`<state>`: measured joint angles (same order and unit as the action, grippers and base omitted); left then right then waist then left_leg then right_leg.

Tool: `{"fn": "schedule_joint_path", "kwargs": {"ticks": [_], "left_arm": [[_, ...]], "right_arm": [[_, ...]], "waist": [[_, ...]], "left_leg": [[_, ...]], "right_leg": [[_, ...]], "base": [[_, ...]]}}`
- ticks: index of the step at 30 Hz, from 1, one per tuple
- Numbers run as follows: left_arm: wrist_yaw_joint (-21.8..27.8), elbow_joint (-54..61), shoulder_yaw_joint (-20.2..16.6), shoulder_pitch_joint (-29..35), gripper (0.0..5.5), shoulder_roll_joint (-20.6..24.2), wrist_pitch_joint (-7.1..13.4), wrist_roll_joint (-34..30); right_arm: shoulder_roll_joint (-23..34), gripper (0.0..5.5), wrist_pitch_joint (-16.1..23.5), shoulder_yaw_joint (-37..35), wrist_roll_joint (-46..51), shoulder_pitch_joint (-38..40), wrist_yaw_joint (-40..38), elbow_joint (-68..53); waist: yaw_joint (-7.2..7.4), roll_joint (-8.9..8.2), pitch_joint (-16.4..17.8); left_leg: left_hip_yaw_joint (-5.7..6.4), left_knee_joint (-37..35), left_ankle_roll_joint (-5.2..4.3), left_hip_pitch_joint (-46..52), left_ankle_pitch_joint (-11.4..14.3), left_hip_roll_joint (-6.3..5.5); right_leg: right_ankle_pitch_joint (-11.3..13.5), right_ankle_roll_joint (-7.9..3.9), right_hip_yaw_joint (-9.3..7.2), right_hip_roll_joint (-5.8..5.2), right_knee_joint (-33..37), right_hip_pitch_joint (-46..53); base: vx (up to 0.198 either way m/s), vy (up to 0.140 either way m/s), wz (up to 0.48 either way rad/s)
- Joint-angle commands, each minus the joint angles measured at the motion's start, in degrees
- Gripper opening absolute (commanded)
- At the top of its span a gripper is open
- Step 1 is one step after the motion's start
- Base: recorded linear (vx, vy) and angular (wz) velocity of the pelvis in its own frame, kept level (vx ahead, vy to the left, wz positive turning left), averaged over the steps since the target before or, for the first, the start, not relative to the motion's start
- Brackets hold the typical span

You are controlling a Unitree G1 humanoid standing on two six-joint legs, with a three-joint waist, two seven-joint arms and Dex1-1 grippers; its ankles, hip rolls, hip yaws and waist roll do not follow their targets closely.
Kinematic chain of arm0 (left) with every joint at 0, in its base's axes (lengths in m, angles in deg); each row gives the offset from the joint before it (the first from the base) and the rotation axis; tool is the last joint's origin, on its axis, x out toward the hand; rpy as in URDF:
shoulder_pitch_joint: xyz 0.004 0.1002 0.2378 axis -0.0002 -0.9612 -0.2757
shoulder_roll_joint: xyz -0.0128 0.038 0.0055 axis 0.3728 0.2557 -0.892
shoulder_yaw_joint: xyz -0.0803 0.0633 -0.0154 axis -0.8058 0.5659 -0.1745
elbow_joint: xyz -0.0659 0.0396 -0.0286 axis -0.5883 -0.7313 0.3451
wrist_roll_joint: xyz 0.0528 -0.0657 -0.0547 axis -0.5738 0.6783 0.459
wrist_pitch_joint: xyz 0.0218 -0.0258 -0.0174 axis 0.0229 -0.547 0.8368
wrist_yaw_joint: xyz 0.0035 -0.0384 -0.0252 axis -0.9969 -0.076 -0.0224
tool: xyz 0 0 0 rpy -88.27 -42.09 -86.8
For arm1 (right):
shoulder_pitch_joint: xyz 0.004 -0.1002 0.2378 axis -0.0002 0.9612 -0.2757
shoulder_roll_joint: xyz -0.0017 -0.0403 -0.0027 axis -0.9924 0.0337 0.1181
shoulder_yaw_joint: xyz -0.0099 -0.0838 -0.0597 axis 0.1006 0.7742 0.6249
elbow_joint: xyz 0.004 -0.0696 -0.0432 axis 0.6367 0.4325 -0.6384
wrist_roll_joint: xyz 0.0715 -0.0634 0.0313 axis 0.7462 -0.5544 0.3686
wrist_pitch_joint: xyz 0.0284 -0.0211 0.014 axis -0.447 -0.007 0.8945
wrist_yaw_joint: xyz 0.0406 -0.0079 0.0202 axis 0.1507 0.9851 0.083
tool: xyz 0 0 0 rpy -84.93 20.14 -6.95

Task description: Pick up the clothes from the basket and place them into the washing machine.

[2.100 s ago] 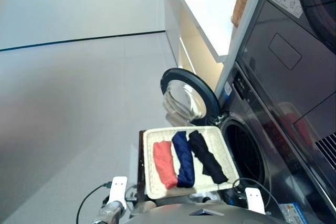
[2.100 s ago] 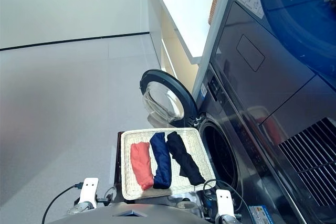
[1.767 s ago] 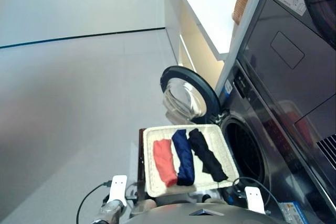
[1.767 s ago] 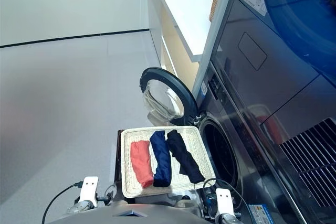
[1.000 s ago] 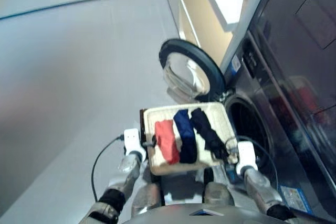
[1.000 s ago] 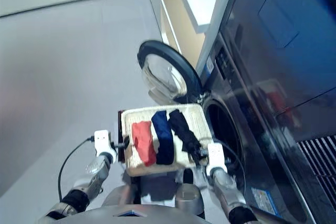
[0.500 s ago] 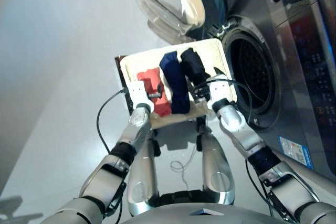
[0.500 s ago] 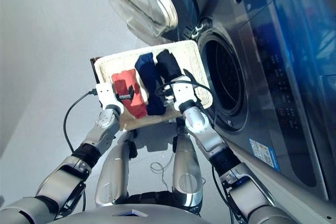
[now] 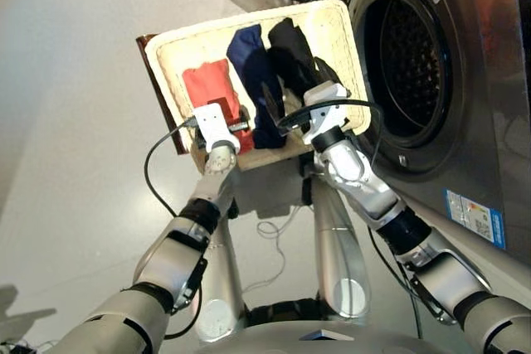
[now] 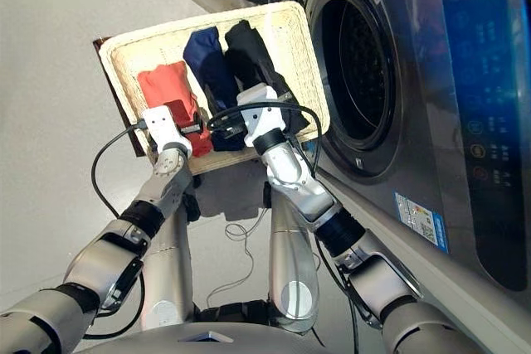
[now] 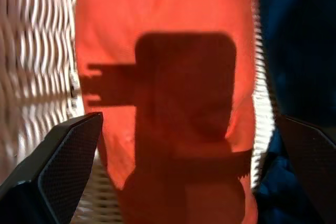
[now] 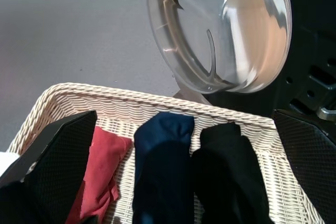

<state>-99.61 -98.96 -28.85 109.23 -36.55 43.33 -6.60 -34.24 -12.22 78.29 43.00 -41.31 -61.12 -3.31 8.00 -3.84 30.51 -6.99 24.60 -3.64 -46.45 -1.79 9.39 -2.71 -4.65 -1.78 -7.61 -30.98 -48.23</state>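
The cream wicker basket (image 9: 342,35) holds the clothes side by side: a coral red roll (image 9: 209,87), a navy roll (image 9: 247,62) and a black roll (image 9: 290,49). My left gripper (image 9: 238,127) is open over the near end of the red roll (image 11: 168,35), one finger (image 11: 68,156) on each side of it. Beside it, my right gripper (image 9: 272,107) hangs open above the near ends of the navy (image 12: 163,171) and black (image 12: 231,177) rolls, holding nothing. The washing machine (image 9: 465,130) stands right of the basket with its drum opening (image 9: 406,64) dark and uncovered.
The glass porthole door (image 12: 226,30) is swung open beyond the basket's far rim. A dark brown board (image 9: 158,97) sticks out under the basket's left side. A black cable (image 9: 153,180) loops from my left wrist. A blue sticker (image 9: 473,217) marks the machine's front.
The head camera has tilted down. Both arms have reached forward from below the basket to over its near end, the left onto the red roll.
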Motion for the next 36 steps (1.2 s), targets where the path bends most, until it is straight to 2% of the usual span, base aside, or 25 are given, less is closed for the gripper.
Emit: {"fn": "schedule_joint_path", "kwargs": {"ticks": [1, 5, 17, 26, 27, 28, 29, 33, 36], "left_arm": [[-0.9, -2.9, -0.4, 4.7, 5.50, -0.8, 3.5, 5.2], [0.2, -6.4, -0.7, 7.6, 5.50, 0.7, 1.9, 6.1], [1.5, -13.6, -0.9, 13.6, 5.50, 1.9, -0.2, 8.7], [2.5, -15.8, -0.1, 15.2, 5.50, 2.2, -1.7, 8.5], [2.5, -15.7, 0.0, 15.1, 4.16, 2.2, -1.7, 8.3], [2.4, -15.7, 0.1, 15.1, 1.83, 2.1, -1.6, 8.3], [2.3, -15.7, 0.0, 15.3, 0.00, 2.0, -1.6, 8.5], [2.1, -14.6, 0.4, 14.7, 0.00, 1.4, -1.3, 8.1], [0.1, -9.3, 3.4, 13.4, 0.00, 1.3, -0.2, 1.8]], "right_arm": [[-2.0, 5.50, 4.0, -0.1, 0.0, -3.0, -1.1, -7.5], [-1.5, 5.50, 4.2, 0.0, 2.2, -3.7, -0.4, -8.0], [-0.7, 5.50, 5.4, 2.6, 11.6, -5.2, 3.7, -11.2], [0.1, 5.50, 5.7, 2.8, 13.7, -5.4, 4.4, -12.7], [0.1, 5.50, 5.8, 2.8, 13.9, -5.2, 4.3, -12.8], [0.2, 5.50, 5.8, 2.9, 14.0, -5.1, 4.4, -12.8], [0.2, 5.50, 5.7, 3.0, 14.1, -5.1, 4.3, -12.6], [0.5, 5.50, 5.5, 2.9, 14.4, -4.5, 4.3, -12.2], [1.0, 5.50, 6.2, 1.9, 14.3, -3.3, 3.4, -12.5]], "waist": [[0.47, -0.77, -0.7], [0.72, -0.99, -0.7], [1.49, -1.16, -0.7], [1.85, -1.14, -0.7], [1.84, -1.16, -0.7], [1.79, -1.15, -0.7], [1.78, -1.15, -0.7], [1.70, -1.06, -0.7], [1.39, -0.74, -0.7]], "left_leg": [[0.28, 11.1, -0.15, -2.3, 10.6, 0.33], [0.86, 13.0, -0.23, -4.9, 11.0, 0.71], [1.62, 15.8, -0.36, -9.6, 11.2, 1.29], [1.35, 16.1, -0.56, -10.1, 11.1, 1.32], [1.32, 15.9, -0.58, -10.0, 11.0, 1.35], [1.28, 15.6, -0.60, -9.8, 10.9, 1.35], [1.30, 15.4, -0.65, -9.7, 10.8, 1.30], [1.26, 14.2, -0.67, -8.7, 10.2, 1.10], [0.84, 12.0, -0.59, -7.3, 9.4, 0.61]], "right_leg": [[-0.8, -1.90, 1.21, 0.09, -2.0, -3.9], [-1.2, -1.84, 1.36, 0.27, -3.4, -6.5], [-1.7, -1.65, 1.68, 0.71, -6.0, -11.1], [-1.4, -1.72, 2.02, 0.54, -6.2, -11.8], [-1.3, -1.69, 2.07, 0.54, -6.0, -11.7], [-1.2, -1.69, 2.09, 0.54, -5.8, -11.6], [-1.1, -1.70, 2.10, 0.57, -5.5, -11.4], [-0.7, -1.66, 2.03, 0.53, -4.4, -10.4], [-0.1, -1.84, 2.03, 0.38, -2.7, -9.2]], "base": [[0.000, 0.000, 0.000], [0.000, 0.000, 0.000], [0.000, 0.000, 0.000], [0.000, 0.000, 0.000], [0.000, 0.000, 0.000], [0.000, 0.000, 0.000], [0.000, 0.000, 0.000], [0.000, 0.000, 0.000], [0.000, 0.000, 0.000]]}}
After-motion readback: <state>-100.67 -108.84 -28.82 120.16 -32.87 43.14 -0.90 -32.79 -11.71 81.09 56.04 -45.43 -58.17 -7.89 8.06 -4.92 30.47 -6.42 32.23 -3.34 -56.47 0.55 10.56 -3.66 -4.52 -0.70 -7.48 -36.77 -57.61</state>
